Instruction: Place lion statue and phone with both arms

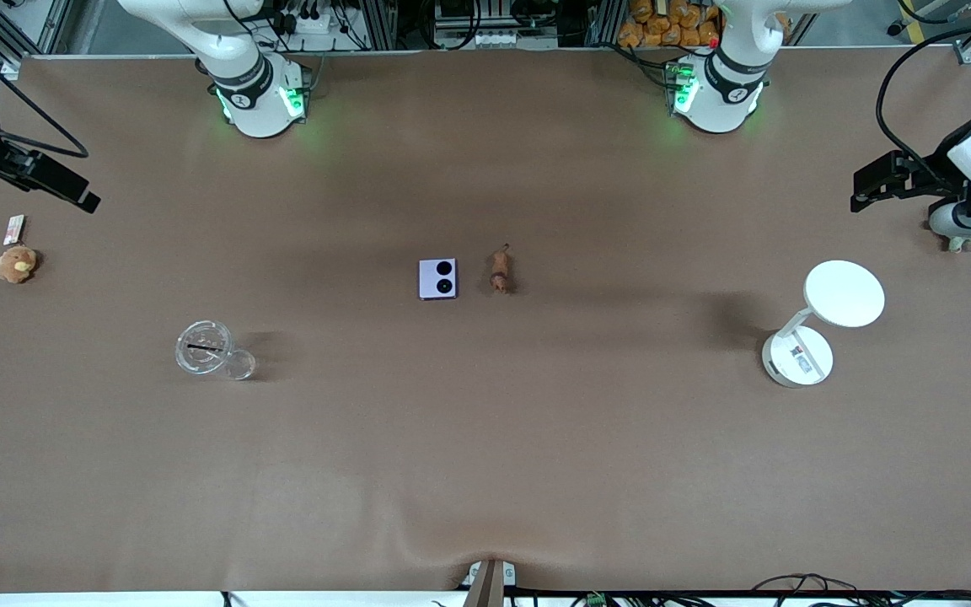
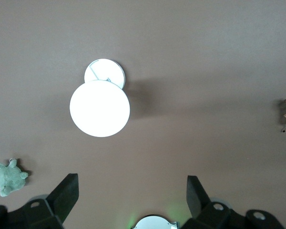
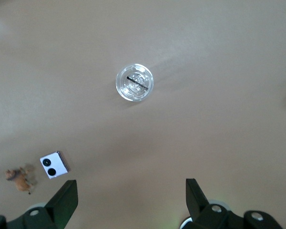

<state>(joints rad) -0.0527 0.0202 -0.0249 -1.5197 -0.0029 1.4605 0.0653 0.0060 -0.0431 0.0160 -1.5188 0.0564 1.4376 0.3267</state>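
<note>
1. At the middle of the surface (image 1: pixel 485 472) lie the phone (image 1: pixel 438 278) and the lion statue (image 1: pixel 500 270), side by side but apart, the statue toward the left arm's end, the phone toward the right arm's end.
2. Neither is held; both rest flat on the brown cloth, the phone with its 2 camera circles up.
3. Farther out, a clear glass dish (image 1: pixel 206 349) sits toward the right arm's end and nearer the front camera; a white desk lamp (image 1: pixel 823 320) stands toward the left arm's end.
4. A brown plush toy (image 1: pixel 16 264) lies at the right arm's edge, a green plush turtle (image 2: pixel 8 177) at the left arm's edge.
5. The left gripper (image 2: pixel 132 188) hangs released high over the lamp's end; the right gripper (image 3: pixel 131 191) hangs released high over the dish's end.
6. Judgement: either the pair already sits placed and the arms are pulled back, or no reach has begun; I cannot tell which.
7. If grasping is next, each arm must travel to the center and descend, the left on the statue, the right on the phone.
</note>
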